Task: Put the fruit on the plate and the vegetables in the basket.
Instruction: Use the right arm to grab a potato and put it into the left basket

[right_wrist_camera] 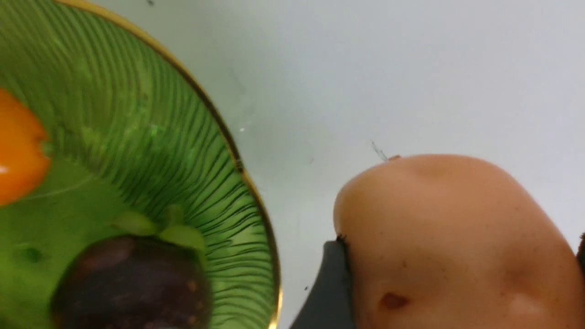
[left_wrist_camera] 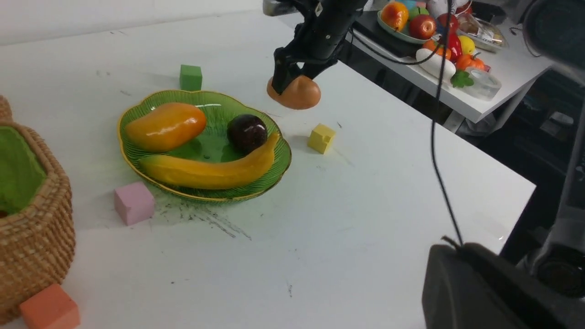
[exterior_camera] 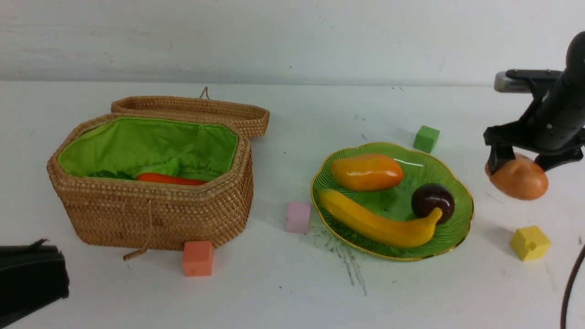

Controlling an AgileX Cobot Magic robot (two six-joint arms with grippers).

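- Front view: the mango (exterior_camera: pixel 367 172), banana (exterior_camera: pixel 379 221) and mangosteen (exterior_camera: pixel 432 201) already lie on the green plate (exterior_camera: pixel 459 228), so the fruit half looks finished. In the basket (exterior_camera: pixel 155 214) at the left, the carrot (exterior_camera: pixel 171 179) shows against the lining; the green pod cannot be picked out. What is left, as I judge it, is the potato (exterior_camera: pixel 518 179), in the air right of the plate, held between the right gripper's widely spread fingers. The left gripper (exterior_camera: pixel 29 281) is a dark shape at the near left corner, pressed together and holding nothing.
- Left wrist view: the potato is held up at the far side, beyond a yellow cube (left_wrist_camera: pixel 321 138), well apart from the basket.
- Right wrist view: the potato is tan-orange, smooth and lumpy, with one finger (right_wrist_camera: pixel 331 288) against its side; it is lifted.
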